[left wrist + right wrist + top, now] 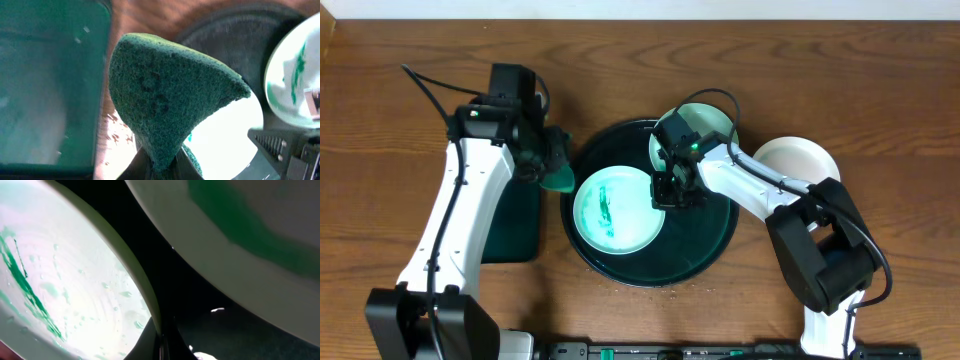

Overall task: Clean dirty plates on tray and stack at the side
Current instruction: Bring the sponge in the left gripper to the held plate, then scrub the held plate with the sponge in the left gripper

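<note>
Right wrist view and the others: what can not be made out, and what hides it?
1. Right gripper: overhead, the right arm covers the jaws; the right wrist view cuts them off at the bottom edge, so a grip on the smeared plate is unclear.
2. Rear plate: overhead, the right arm hides part; the right wrist view blurs it.
3. Side plate: overhead, the right arm covers its lower edge.

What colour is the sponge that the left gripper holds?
The sponge is dark green; the left wrist view shows it best.
</note>
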Tool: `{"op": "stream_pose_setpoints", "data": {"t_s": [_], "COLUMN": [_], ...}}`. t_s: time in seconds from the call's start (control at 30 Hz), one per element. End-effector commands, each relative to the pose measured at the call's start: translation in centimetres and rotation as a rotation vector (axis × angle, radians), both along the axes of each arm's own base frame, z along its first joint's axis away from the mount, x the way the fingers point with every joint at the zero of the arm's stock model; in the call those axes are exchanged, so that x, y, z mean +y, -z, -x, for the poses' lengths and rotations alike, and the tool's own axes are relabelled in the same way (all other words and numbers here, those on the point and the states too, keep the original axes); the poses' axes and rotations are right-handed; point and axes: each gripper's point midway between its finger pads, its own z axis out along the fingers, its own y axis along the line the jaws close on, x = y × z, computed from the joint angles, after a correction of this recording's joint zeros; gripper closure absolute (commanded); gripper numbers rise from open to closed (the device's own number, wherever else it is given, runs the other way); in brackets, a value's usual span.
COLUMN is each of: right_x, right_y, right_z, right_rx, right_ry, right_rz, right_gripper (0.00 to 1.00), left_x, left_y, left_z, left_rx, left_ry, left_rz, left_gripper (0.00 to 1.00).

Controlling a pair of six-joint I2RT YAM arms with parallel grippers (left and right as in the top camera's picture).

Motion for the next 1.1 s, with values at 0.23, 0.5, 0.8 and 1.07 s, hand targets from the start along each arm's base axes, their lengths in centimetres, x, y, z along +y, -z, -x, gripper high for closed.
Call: {"op": "stream_pose_setpoints", "data": {"t_s": [0.23,0.5,0.8,1.07], "right_x": [-0.3,-0.2,-0.2,-0.3], "right_y": [0.8,0.7,0.7,0.7], "right_z": [-0.4,-0.4,-0.4,-0.5], "right_rx": [0.010,0.011,0.011,0.009], "right_ry": [0.009,0.003,-0.001,-0.002], "right_rz": [0.014,0.002,0.000,-0.001], "right_gripper": [0.99,0.99,0.99,0.99], "left_x": [-4.2,-4.6,-8.0,-14.3], "left_y": [7.7,12.0,15.0,11.9], "left_z": [4.4,4.5,6.1,4.3], "left_rx": [0.129,0.145,0.278,0.140], "left_ry": [0.059,0.036,0.110,0.351], "left_rz": [0.053,-0.064,0.091,0.450], "left_gripper": [0.93,0.93,0.93,0.93]}}
